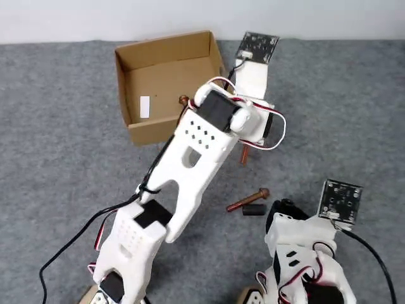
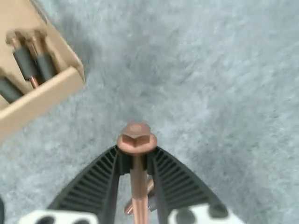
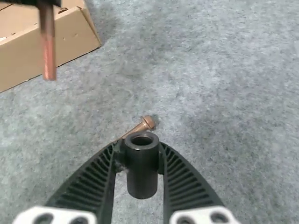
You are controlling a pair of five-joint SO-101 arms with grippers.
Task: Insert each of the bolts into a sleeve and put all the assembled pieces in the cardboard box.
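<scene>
**Bolt and sleeve presented for mating, before insertion.** The left end effector (image 2: 136,156) is closed narrowly on a copper bolt (image 2: 136,138) just under its hexagonal head. The shank therefore hangs free below the jaws, evidently so that it can enter a bore. The right end effector (image 3: 141,150) clamps a black sleeve (image 3: 141,172) by its sides, which leaves the open bore unobstructed. In the high view the sleeve sits near 5 o'clock of the held bolt's tip. The two are apart and not yet aligned. A loose bolt (image 1: 249,199) lies on the grey desk (image 1: 63,177) just beside the sleeve, probably next in turn. The cardboard box (image 1: 149,130), at 10 o'clock from the held bolt, contains at least two assembled pieces (image 2: 28,63). The exact count cannot be told.
</scene>
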